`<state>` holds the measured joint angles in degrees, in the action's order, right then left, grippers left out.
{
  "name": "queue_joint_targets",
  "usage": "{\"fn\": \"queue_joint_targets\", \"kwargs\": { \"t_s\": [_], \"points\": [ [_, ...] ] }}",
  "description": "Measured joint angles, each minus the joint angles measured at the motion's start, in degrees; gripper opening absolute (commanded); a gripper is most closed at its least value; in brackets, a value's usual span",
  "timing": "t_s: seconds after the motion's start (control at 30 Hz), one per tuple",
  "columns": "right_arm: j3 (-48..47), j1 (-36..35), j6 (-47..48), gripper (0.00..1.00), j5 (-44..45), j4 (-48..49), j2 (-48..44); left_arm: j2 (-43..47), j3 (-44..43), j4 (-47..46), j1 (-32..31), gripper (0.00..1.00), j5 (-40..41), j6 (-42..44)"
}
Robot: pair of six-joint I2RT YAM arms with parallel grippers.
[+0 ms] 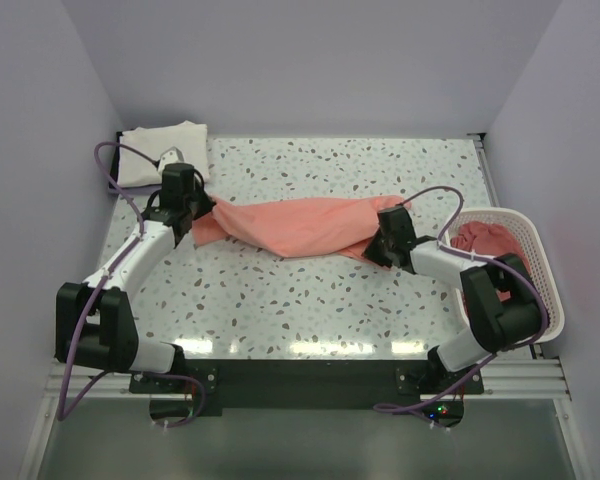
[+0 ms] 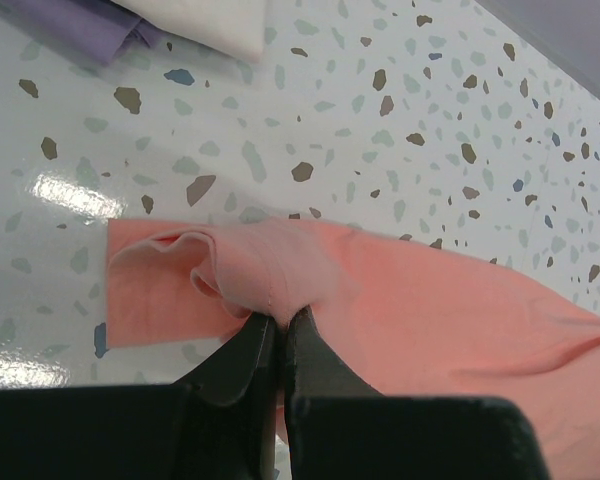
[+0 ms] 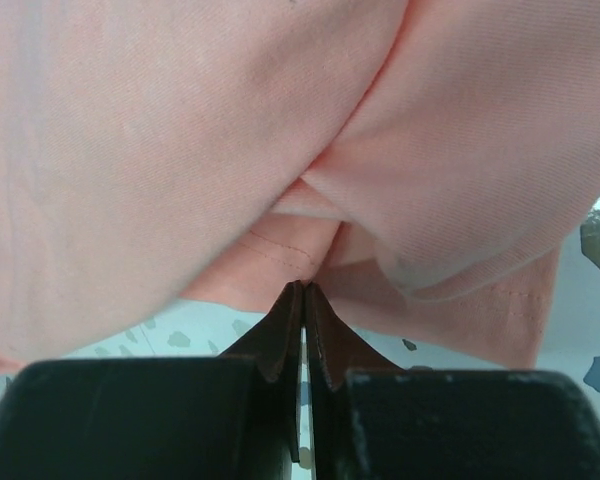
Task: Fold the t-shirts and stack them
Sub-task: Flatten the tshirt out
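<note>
- Two ends of the salmon-pink t-shirt are pinched tight, one by the left gripper, one by the right gripper, with the cloth stretched between their fingers.
- Likely step: spreading it before folding.
- Next: lower it flat, keeping tension even.

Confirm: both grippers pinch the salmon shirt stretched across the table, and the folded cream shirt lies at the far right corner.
No: the top external view shows the cream shirt at the far left corner. The left gripper and right gripper do pinch the salmon shirt.
</note>
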<state>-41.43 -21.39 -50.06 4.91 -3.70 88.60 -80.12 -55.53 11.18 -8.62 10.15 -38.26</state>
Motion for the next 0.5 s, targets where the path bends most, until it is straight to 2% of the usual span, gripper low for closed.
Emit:
{"fn": "queue_joint_targets", "kwargs": {
  "t_s": [0.13,0.5],
  "points": [
    [-0.02,0.0,0.42,0.0,0.04,-2.75,-3.76,0.0,0.0,0.02,0.0,0.0,0.02,0.0],
    [-7.78,0.46,6.03,0.0,2.38,-19.65,-28.48,2.1,0.15,0.92,0.02,0.0,0.04,-0.07]
  ]
}}
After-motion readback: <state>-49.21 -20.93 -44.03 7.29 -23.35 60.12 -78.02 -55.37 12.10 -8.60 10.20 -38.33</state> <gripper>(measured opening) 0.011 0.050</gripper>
